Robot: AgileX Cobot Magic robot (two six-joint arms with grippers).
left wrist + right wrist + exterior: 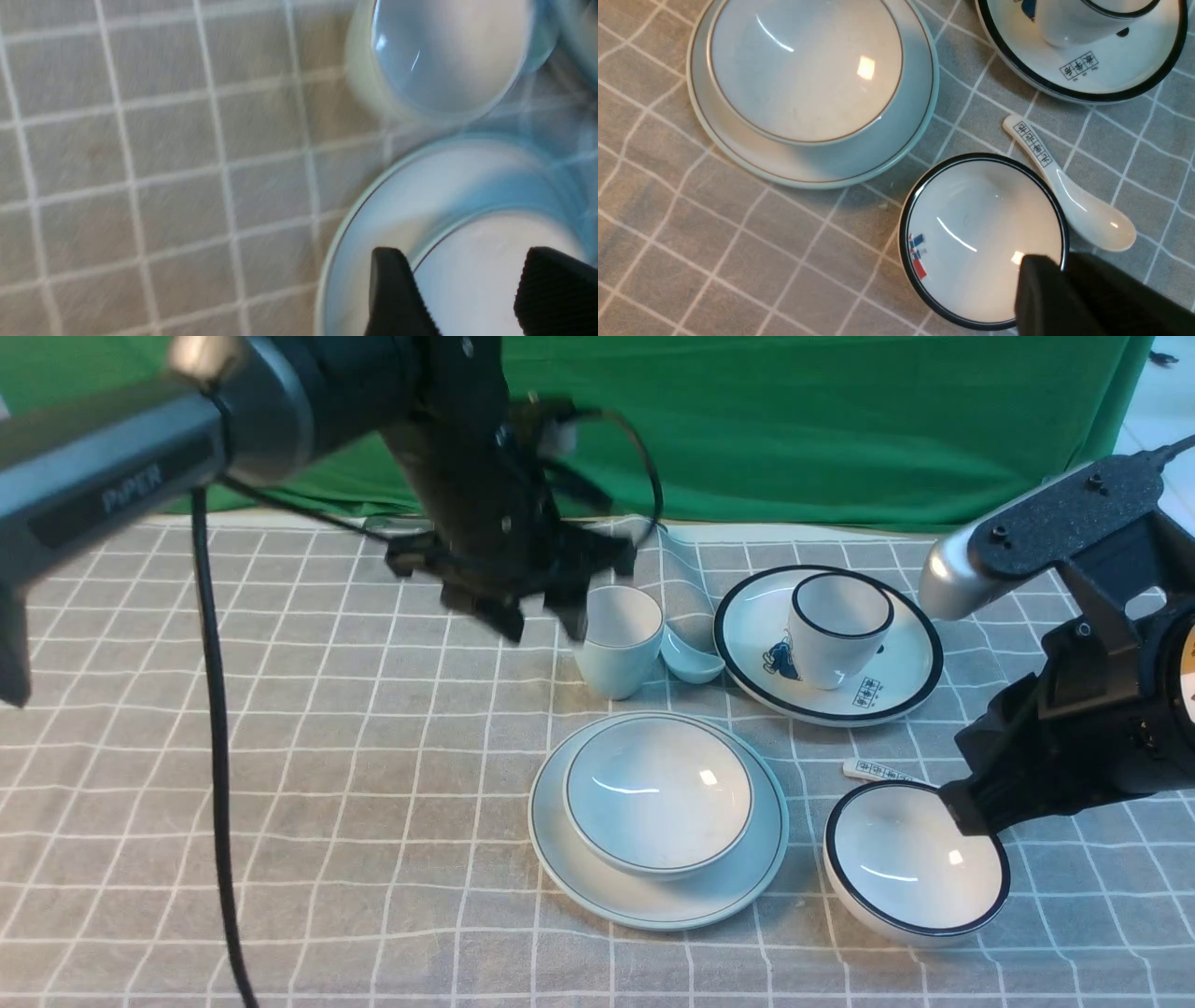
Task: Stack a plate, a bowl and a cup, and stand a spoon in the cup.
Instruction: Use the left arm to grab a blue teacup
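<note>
While left jaws gape empty, right jaws' state unclear, two each show: plates (653,910) (896,681), bowls (658,793) (906,868), cups (616,644) (836,635), spoons (693,663) (878,771).

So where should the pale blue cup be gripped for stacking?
Probably by its rim, from above: the cup stands upright, mouth open, so one finger can go inside and one outside. Take the wall on the robot's left; the spoon lies close beside the right side.
</note>
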